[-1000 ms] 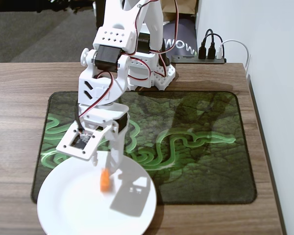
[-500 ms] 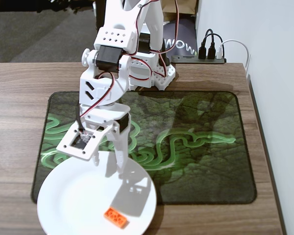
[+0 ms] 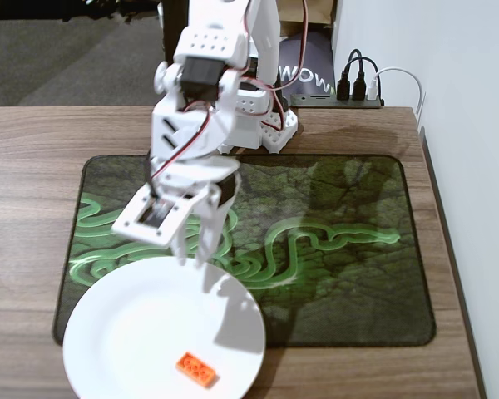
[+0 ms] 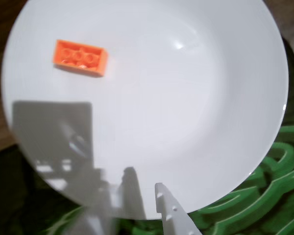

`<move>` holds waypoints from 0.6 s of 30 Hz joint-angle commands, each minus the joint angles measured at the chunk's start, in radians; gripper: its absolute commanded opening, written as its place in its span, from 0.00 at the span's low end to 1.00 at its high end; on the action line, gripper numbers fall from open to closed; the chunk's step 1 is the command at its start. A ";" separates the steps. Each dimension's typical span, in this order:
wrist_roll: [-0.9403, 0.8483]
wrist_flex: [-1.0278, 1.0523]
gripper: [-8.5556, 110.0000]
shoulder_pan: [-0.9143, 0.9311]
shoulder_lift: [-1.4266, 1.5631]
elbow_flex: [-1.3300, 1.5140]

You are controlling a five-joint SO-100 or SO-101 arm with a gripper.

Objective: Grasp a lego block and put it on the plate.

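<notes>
While I hang over the far rim of the plate, which lies partly on the green-patterned mat and partly on the wooden table, the job looks done to me. My gripper is empty, its fingers spread with nothing between them, raised clear above the plate's far edge in the fixed view; the wrist view shows one white fingertip at the bottom of the picture, over that same edge. Near the plate's opposite, camera-side rim, well apart from me, the lego block lies flat with its hollow underside up. I judge it light, rigid and smooth-sided, likely to skate on the glossy plate if nudged. Were I to take it again, I would close across its two long sides, at mid-length.
</notes>
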 commanded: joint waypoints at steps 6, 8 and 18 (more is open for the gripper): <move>0.321 0.098 0.08 -0.067 0.290 0.094; 0.414 0.104 0.08 -0.083 0.362 0.146; 0.942 0.244 0.08 -0.209 0.698 0.371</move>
